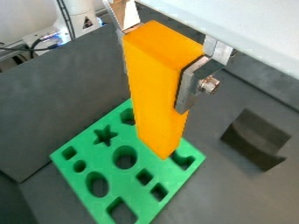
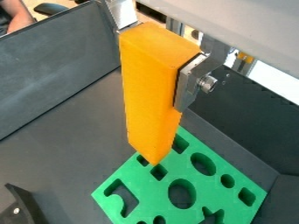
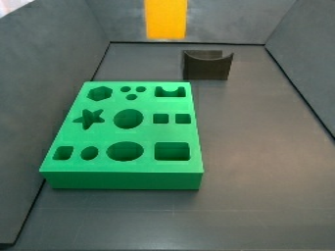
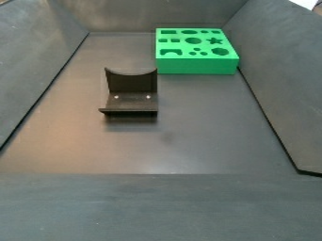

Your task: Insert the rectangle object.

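My gripper (image 1: 158, 61) is shut on the rectangle object (image 1: 156, 87), a tall smooth orange-yellow block that hangs upright between the silver fingers (image 1: 191, 85). Both wrist views show this grip (image 2: 156, 54). The block (image 2: 149, 96) is held in the air above the green board (image 1: 79, 159), which has several shaped holes and also shows in the other wrist view (image 2: 122, 191). In a side view only the block's lower end (image 3: 165, 18) shows, high above the back of the floor. The green board lies flat in both side views (image 3: 63, 157) (image 4: 195, 60). The gripper is out of view in both side views.
A small dark grey U-shaped holder (image 3: 207, 64) stands on the floor apart from the board and shows in the other views too (image 4: 128, 92) (image 1: 257, 136). Dark sloping walls (image 3: 301, 69) enclose the floor.
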